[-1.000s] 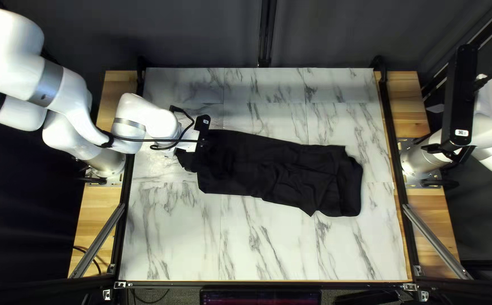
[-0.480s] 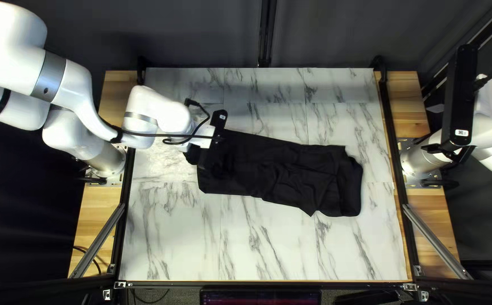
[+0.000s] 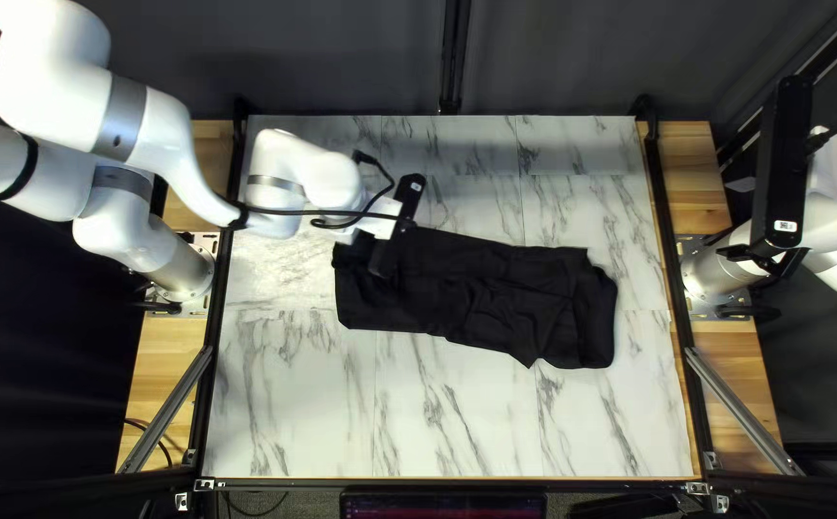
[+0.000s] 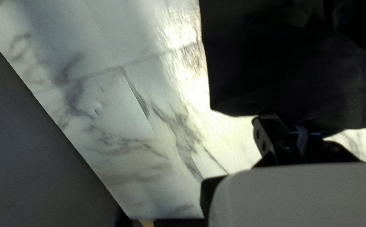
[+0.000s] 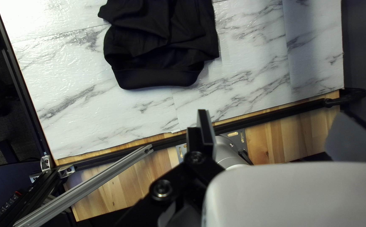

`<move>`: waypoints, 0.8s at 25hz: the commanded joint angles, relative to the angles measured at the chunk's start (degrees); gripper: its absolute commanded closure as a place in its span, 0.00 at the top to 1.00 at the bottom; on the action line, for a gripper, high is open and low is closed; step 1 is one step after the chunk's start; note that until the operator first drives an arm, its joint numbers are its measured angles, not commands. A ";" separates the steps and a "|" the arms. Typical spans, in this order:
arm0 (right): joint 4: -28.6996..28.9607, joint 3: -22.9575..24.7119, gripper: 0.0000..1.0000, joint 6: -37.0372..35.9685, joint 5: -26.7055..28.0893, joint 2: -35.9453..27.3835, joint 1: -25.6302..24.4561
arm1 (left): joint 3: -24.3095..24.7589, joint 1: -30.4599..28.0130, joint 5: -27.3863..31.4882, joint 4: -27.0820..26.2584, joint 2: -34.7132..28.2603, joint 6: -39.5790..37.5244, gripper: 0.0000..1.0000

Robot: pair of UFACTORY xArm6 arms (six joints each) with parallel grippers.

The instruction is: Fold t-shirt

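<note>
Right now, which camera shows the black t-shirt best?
The top left view: the whole t-shirt shows, lying across the marble table. The left wrist view shows only a dark bunch of it close up, and the right wrist view shows just one end.

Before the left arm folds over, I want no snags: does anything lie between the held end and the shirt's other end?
Nothing visible does. The left gripper is shut on one end of the black cloth t-shirt; the rest of it and the white marble tabletop alongside carry nothing else.
</note>
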 commanded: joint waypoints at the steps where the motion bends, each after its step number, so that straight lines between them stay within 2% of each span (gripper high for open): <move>1: 0.00 0.00 1.00 0.00 0.00 0.00 0.00 | -4.40 0.29 -1.51 -1.21 5.07 2.28 0.00; 2: 0.00 0.00 1.00 0.00 0.00 0.00 0.00 | -5.16 0.33 -1.58 -1.39 5.87 2.71 0.00; 3: 0.00 0.00 1.00 0.00 0.00 0.00 0.00 | -6.41 0.39 -1.60 -1.72 7.18 3.51 0.21; 4: 0.00 0.00 1.00 0.00 0.00 0.00 0.00 | -7.24 0.33 -1.42 -1.86 7.99 3.84 0.92; 5: 0.00 0.00 1.00 0.00 0.00 0.00 0.00 | -8.39 0.28 -0.92 -2.08 9.11 4.43 1.00; 7: 0.00 0.00 1.00 0.00 0.00 0.00 0.00 | -8.70 0.07 -0.36 -2.31 9.29 4.79 1.00; 12: 0.00 0.00 1.00 0.00 0.00 0.00 0.00 | -3.71 -3.04 1.76 -2.17 2.95 1.23 1.00; 16: 0.00 0.00 1.00 0.00 0.00 0.00 0.00 | -0.30 -9.55 4.27 -1.77 -2.57 -6.04 1.00; 20: 0.00 0.00 1.00 0.00 0.00 0.00 0.00 | -0.06 -14.81 -0.55 -3.13 0.78 -11.17 1.00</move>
